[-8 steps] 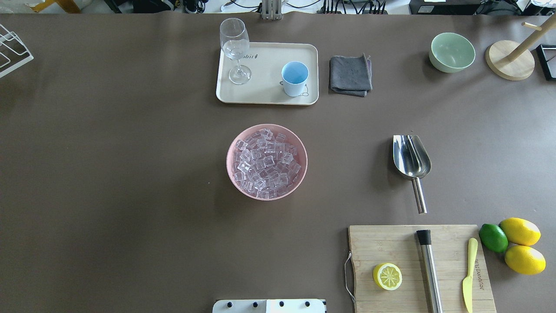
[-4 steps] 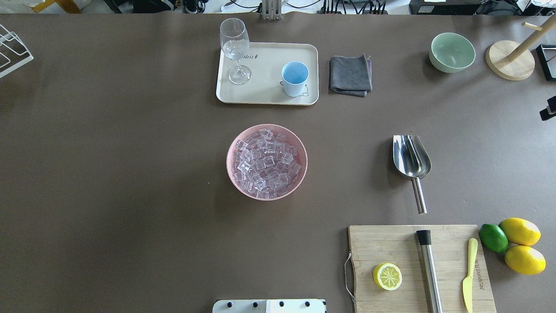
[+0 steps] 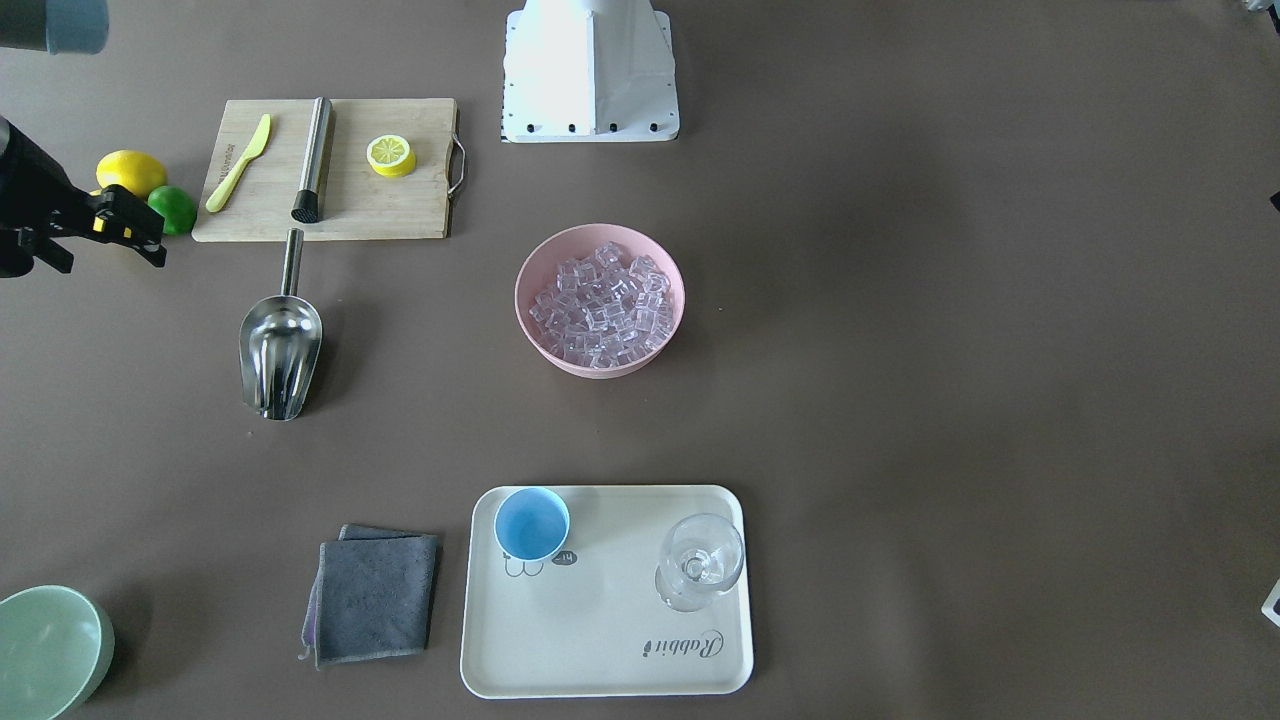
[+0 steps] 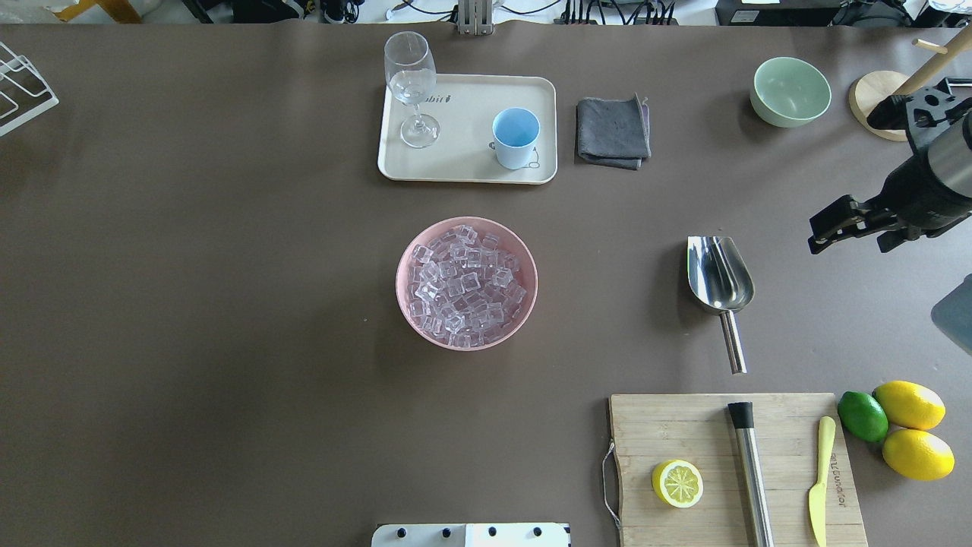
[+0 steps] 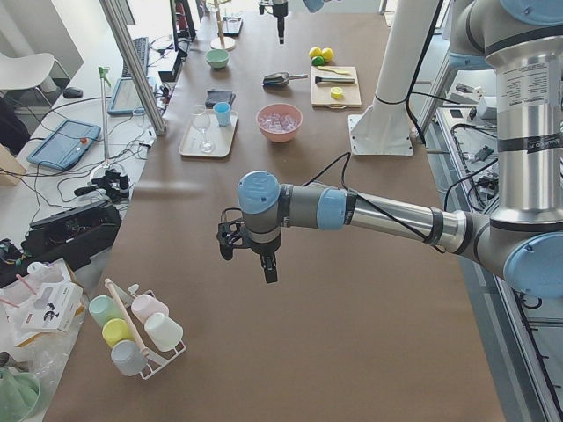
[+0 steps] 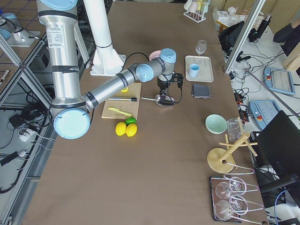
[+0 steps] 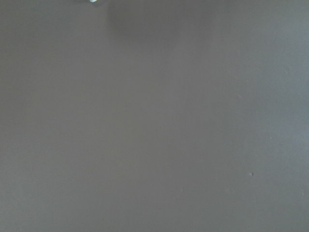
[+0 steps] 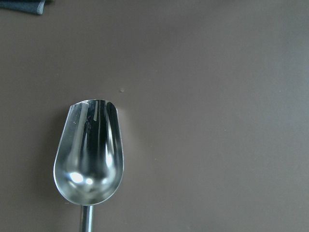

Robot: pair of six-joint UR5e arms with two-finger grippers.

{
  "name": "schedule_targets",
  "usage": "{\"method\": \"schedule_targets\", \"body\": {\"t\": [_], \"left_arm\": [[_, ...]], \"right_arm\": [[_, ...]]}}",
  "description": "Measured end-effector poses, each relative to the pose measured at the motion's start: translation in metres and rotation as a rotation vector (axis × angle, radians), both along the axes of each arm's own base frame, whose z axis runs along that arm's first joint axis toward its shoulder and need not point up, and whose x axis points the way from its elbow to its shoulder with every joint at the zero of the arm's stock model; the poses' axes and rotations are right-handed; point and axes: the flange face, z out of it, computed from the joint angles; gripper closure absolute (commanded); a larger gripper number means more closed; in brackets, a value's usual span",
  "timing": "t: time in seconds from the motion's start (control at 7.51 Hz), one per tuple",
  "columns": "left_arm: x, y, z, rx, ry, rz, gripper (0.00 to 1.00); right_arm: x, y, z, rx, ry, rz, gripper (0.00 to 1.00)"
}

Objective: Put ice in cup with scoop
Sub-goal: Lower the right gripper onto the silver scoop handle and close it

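My right tool hangs above the tabletop, near the scoop and off to its right side. Its two fingers are spread apart, holding nothing and touching nothing. The scoop lies flat on the tabletop with its shiny trough pointing away from the robot and its rod handle pointing back toward it. My right wrist camera looks straight down into the trough, with only the start of the handle at the bottom edge. I judge the step in hand is picking up the scoop. To do it well I would line the fingers up across the thin handle, come down until they straddle it close to the tabletop, then close firmly. The round steel looks likely to slip or roll. My left tool shows only in the left side view, over bare tabletop well apart from everything, and it hangs open, pointing straight down. Farther out, the ice fills a pink bowl at mid-table. Beyond that, the cup stands upright on a cream tray, with no ice in it.
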Motion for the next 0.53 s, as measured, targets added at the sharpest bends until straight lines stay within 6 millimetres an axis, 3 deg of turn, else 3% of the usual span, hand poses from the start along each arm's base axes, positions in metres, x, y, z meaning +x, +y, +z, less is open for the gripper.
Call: {"method": "schedule_targets", "body": {"t": [0.27, 0.53], "left_arm": [[0.015, -0.008, -0.002, 0.073, 0.002, 0.074, 0.02], [0.050, -0.018, -0.020, 0.226, 0.017, 0.175, 0.02]], "right_arm": [[-0.073, 0.025, -0.013, -0.022, 0.024, -0.018, 0.01], [-0.123, 0.049, -0.006, -0.058, 0.040, -0.014, 0.01]]}}
